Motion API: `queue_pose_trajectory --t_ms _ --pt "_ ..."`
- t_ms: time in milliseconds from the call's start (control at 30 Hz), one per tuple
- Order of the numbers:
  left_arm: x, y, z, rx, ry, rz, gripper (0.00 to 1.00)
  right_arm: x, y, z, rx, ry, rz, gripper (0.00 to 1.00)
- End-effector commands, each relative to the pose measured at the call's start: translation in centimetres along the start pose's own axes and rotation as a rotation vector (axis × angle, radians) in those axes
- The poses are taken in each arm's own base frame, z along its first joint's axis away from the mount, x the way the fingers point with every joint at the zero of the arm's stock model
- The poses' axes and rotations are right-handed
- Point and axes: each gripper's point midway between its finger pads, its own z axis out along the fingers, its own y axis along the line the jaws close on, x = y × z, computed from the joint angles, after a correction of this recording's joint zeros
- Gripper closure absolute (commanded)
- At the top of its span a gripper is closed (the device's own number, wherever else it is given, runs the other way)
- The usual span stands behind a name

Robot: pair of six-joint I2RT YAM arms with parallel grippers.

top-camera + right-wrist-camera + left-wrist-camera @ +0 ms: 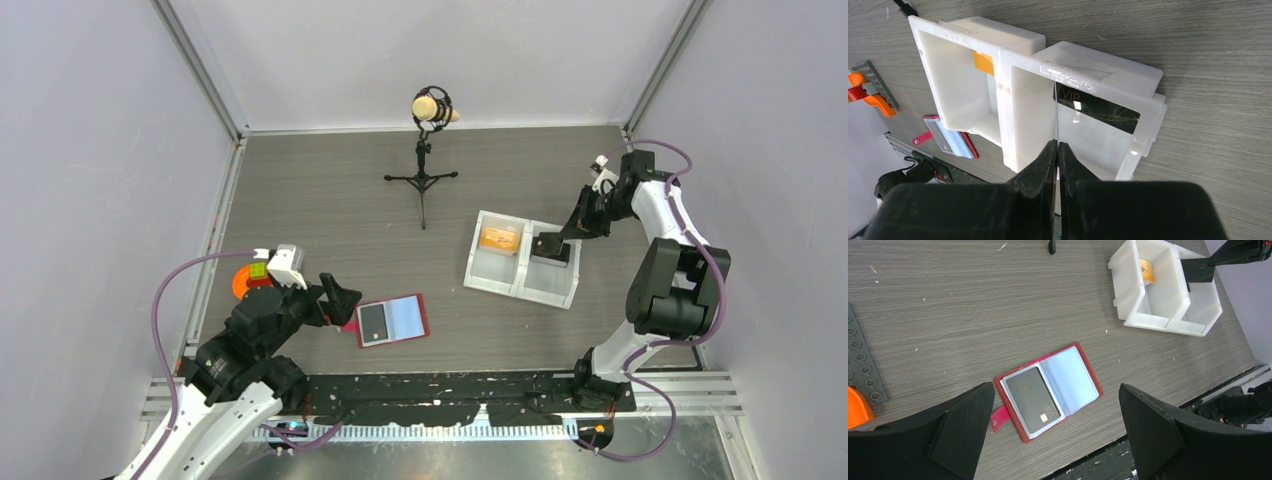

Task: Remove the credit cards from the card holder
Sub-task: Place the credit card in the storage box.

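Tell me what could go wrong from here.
1. The right gripper is shut on a dark card held on edge over the white tray. Released like that, it may lean against a wall instead of lying flat.
2. A second dark card sits in the open card holder, which lies loose near the table edge. The open left gripper could drag the holder rather than free the card.

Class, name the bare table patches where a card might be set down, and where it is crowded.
Bare: between card holder and white tray; left of the microphone stand. Crowded: around the left gripper and orange block.
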Motion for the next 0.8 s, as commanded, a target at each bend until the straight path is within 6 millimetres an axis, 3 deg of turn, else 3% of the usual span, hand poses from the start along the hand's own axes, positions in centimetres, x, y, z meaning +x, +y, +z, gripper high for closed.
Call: queue_pose_trajectory --t_ms 0,367,767 --pt "-0.3 0.2 0.0 -0.012 -0.009 0.018 0.01 -1.9 -0.4 0.0 0.036 -0.058 0.0 0.87" --pt "-0.3 0.3 -0.1 -0.018 -0.007 0.02 0.01 -3.4 -2.0 0.3 0.123 -0.072 0.02 0.83" --pt "-0.4 0.2 -0.4 -0.007 -0.012 0.027 0.0 -7.1 -1.6 -1.8 0.178 -0.128 0.003 0.74"
